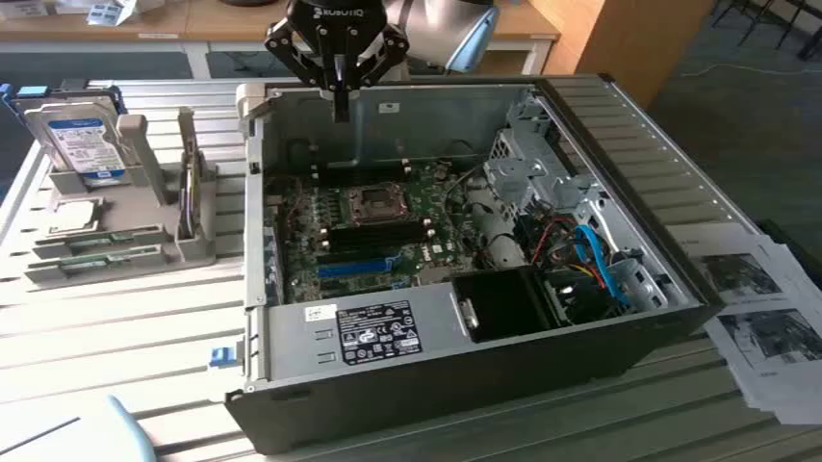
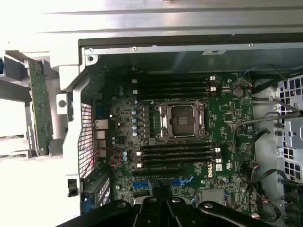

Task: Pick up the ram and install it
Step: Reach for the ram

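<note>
Jaws clenched on nothing, poised over the rear wall of the open case (image 1: 449, 356). Exterior view, left to right: hard drive (image 1: 80, 140) upright in the grey rack (image 1: 103, 255) on the counter. Ram (image 1: 189, 197) on edge in the rack slots in front of it, top edge exposed, presumably for pinching. Case lies on its side, so the motherboard (image 1: 372, 226) slots face upward.

computer case (image 1: 449, 385), papers (image 1: 771, 327) on table (image 1: 129, 318)

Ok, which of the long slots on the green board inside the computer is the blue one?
The long bright-blue plastic slot, lying beside the black slots on the side away from the square silver socket. The other long slots are black.
</note>
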